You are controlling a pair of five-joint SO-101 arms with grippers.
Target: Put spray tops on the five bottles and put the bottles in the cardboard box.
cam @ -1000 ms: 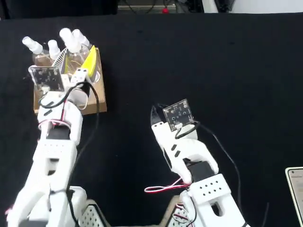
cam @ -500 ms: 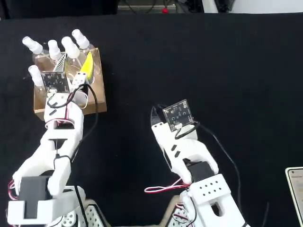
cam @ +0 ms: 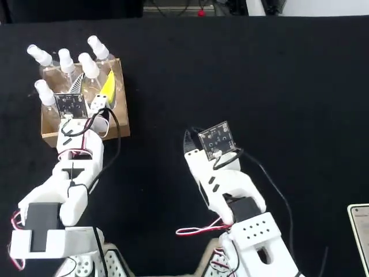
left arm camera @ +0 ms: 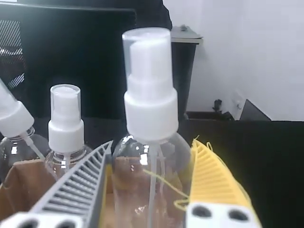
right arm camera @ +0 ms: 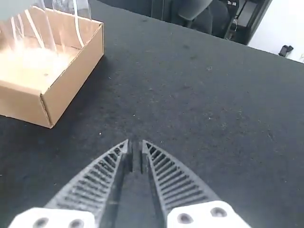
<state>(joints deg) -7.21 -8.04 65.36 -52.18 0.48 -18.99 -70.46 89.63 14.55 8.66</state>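
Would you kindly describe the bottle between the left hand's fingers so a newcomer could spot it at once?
On the black table, find the open brown cardboard box at the far left, holding five clear plastic bottles with white spray tops. The wanted bottle is the one standing between the left hand's grey and yellow fingers.

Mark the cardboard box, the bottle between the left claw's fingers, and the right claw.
cardboard box (right arm camera: 76, 71): right wrist view, side wall.
spray bottle (left arm camera: 151, 109): left wrist view, white spray top's collar.
right claw (right arm camera: 135, 142): right wrist view, midway between fingertips.
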